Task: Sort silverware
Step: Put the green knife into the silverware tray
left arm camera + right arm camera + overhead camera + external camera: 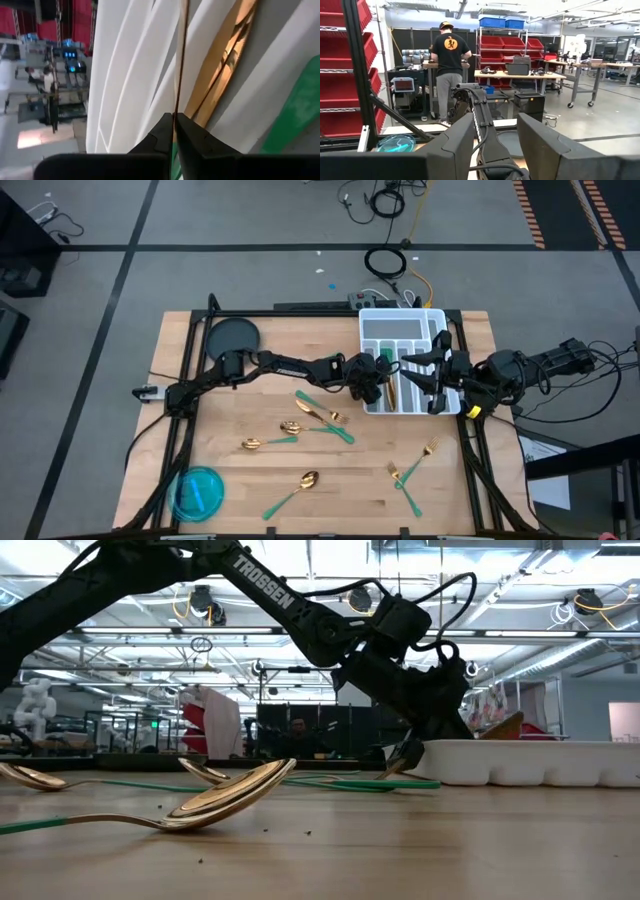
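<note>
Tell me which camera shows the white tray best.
The high view: the whole white tray shows from above, compartments visible. The low view shows only its side wall; the left wrist view shows its dividers close up; the right wrist view shows none of it.

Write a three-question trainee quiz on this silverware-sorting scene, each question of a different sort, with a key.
1. True or false: the left gripper is shut on a thin gold piece of silverware at the white tray.
2. Multiple choice: where is the blue-green dish?
A. in the white tray
B. near the table's front left corner in the high view
C. under the right gripper
3. Fill in: the right gripper is over the tray's right side, its fingers ____.

Key: 1 true; 2 B; 3 apart (open, nothing seen between them).
</note>
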`<state>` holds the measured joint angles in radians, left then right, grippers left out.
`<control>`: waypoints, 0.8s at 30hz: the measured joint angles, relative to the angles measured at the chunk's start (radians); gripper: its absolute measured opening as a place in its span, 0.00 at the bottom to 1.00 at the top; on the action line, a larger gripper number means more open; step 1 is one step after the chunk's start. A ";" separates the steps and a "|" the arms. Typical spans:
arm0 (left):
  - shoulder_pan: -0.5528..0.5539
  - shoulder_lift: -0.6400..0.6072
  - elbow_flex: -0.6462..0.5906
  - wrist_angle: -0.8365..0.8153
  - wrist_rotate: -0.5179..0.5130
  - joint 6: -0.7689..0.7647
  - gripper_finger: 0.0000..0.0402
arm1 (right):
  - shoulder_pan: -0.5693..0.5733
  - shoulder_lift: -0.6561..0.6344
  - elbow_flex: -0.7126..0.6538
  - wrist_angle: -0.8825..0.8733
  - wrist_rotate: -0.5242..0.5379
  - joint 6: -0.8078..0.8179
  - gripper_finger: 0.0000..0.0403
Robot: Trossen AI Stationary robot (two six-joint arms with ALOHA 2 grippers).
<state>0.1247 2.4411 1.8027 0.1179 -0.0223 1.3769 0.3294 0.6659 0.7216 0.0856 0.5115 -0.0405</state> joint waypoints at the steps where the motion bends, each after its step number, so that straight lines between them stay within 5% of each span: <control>1: -0.001 0.000 0.000 -0.001 -0.005 -0.004 0.05 | 0.000 0.000 0.000 0.000 -0.011 0.003 0.36; 11: -0.008 -0.001 0.003 -0.045 0.056 -0.010 0.05 | 0.000 0.000 0.000 -0.012 -0.024 0.016 0.38; 24: -0.014 -0.006 0.004 -0.088 -0.016 -0.008 0.15 | 0.000 0.000 0.000 -0.070 -0.021 0.093 0.55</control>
<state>0.1111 2.4351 1.8070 0.0297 -0.0379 1.3685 0.3294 0.6662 0.7216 0.0158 0.4908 0.0523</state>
